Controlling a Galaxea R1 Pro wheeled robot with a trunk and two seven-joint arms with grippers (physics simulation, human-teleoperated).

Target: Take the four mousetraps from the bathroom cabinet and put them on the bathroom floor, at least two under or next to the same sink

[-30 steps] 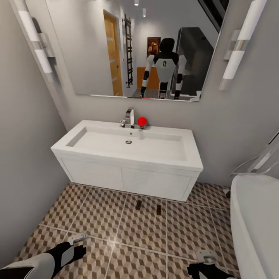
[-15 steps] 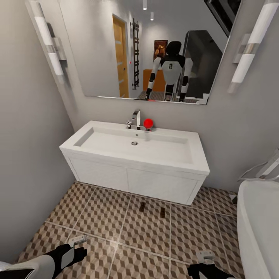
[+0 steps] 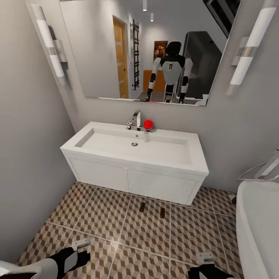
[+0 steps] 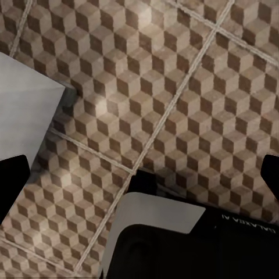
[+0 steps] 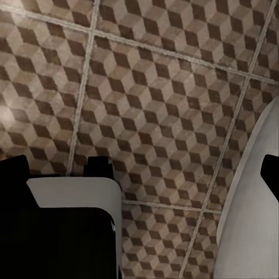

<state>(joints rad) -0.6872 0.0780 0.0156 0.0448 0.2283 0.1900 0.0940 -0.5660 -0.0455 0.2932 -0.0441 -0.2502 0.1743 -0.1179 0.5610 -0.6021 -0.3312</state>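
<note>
The wide white rectangular trough sink (image 3: 135,149) sits on its white two-door wall-hung unit (image 3: 131,180), with a chrome tap (image 3: 136,119) at the back rim and a small red ball (image 3: 148,124) just beside the tap. Two small flat tan-brown mousetraps lie on the cube-patterned brown, beige and white tiled floor (image 3: 116,217) just in front of the sink unit, near its right door: one (image 3: 142,207) a little closer to the unit, the other (image 3: 162,212) beside it, the two apart from each other and not touching. They are too small here to make out wire or markings.

Above the sink hangs a large frameless mirror (image 3: 116,50) (it reflects the black-and-white robot, an orange-brown door and a patch of orange-brown wood behind the robot). A tube wall light (image 3: 50,48) stands to the left of the mirror and another (image 3: 248,46) to the right. To the right of the sink, the curved white rim of the bathtub (image 3: 257,228) comes in.

Well in front of the sink, low over the tiles, the left gripper (image 3: 81,245) shows at the end of a black-and-white forearm, and the right gripper (image 3: 205,257) shows likewise. In the left wrist view the black fingers (image 4: 11,186) stand at opposite edges, spread wide with nothing between them but tiles. The right wrist view shows the same: dark fingers (image 5: 13,174) far apart, empty, tiles below and the tub's pale curve (image 5: 256,203) alongside.
</note>
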